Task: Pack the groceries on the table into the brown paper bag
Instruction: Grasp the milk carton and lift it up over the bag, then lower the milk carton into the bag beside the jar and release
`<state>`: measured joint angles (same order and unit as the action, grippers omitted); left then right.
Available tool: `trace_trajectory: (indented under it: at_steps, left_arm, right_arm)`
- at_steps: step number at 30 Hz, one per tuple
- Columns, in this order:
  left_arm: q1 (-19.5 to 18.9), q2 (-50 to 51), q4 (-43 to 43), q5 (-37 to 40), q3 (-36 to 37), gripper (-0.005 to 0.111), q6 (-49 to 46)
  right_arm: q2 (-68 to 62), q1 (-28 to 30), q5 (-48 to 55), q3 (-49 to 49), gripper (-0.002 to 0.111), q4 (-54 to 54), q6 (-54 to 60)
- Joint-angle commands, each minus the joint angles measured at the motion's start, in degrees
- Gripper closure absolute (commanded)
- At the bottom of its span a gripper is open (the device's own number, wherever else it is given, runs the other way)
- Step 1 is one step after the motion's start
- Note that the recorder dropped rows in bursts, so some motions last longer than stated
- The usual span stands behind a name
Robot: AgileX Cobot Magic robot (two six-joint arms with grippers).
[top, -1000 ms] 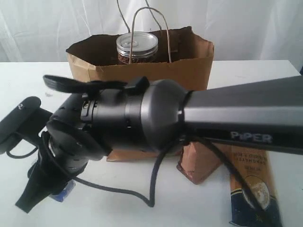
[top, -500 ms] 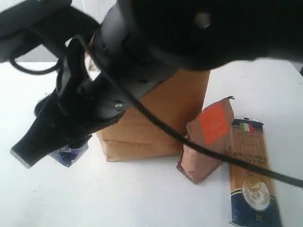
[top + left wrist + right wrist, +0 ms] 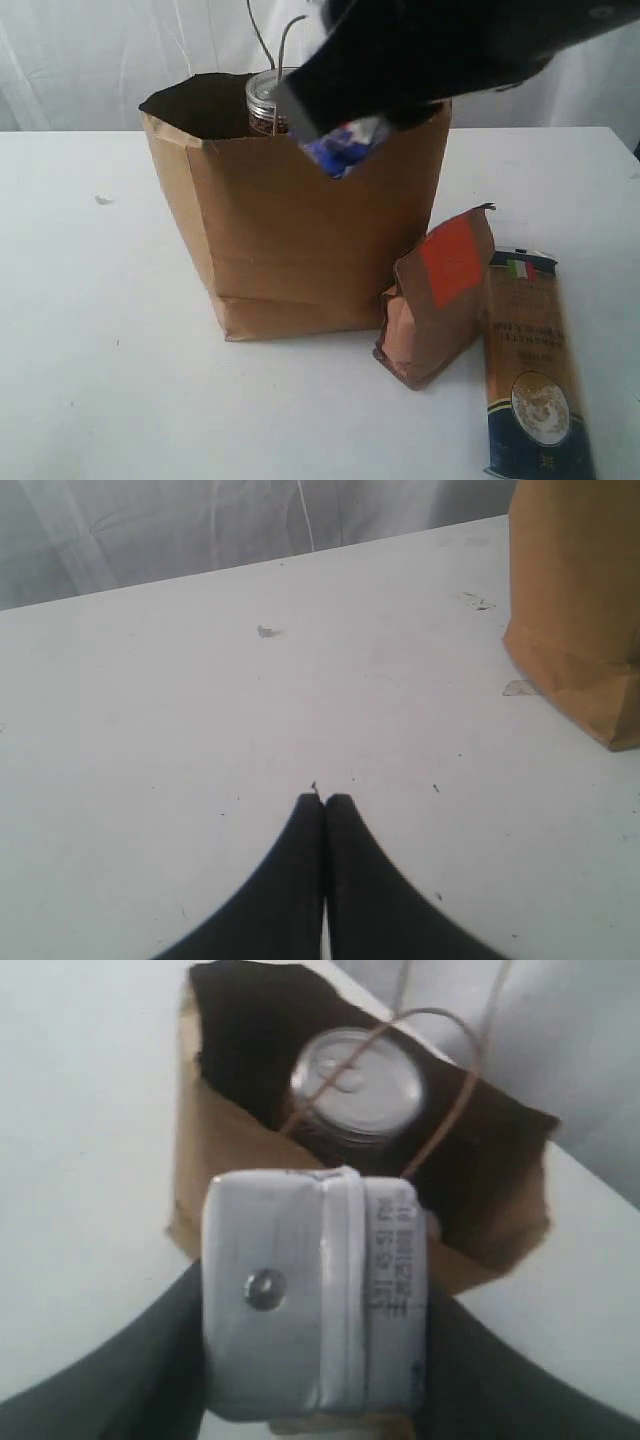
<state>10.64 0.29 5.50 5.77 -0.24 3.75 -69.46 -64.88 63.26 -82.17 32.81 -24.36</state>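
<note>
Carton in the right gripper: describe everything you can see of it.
The carton is small, white with blue print, paperboard by its look. Its folded, seamed end faces the wrist camera, bearing a round foil seal and a printed code. The right gripper clamps its sides, holding it at the bag's open mouth, near the can inside.

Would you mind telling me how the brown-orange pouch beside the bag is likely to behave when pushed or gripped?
The brown-orange pouch stands upright on a narrow base, so a push high up would probably tip it. Its creased sides suggest it may give when squeezed.
</note>
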Motion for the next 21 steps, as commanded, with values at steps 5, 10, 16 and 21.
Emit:
trace_trajectory:
  at_steps: [5,10,16,21]
  left_arm:
    - [-0.18,-0.29,-0.03,-0.17,0.24,0.107,0.07]
    - [-0.18,-0.29,-0.03,-0.17,0.24,0.107,0.07]
    - [-0.18,-0.29,-0.03,-0.17,0.24,0.107,0.07]
    - [-0.18,-0.29,-0.03,-0.17,0.24,0.107,0.07]
  right_arm:
    - [2.02,3.24,3.32,-0.55,0.108,12.15,-5.81]
    - [2.02,8.31,0.65,-0.55,0.108,11.52,-5.81]
    - [1.61,13.10,-4.87,-0.55,0.108,8.95,-5.21]
    - [-0.49,16.93,-7.93,-0.55,0.108,5.44,-3.41]
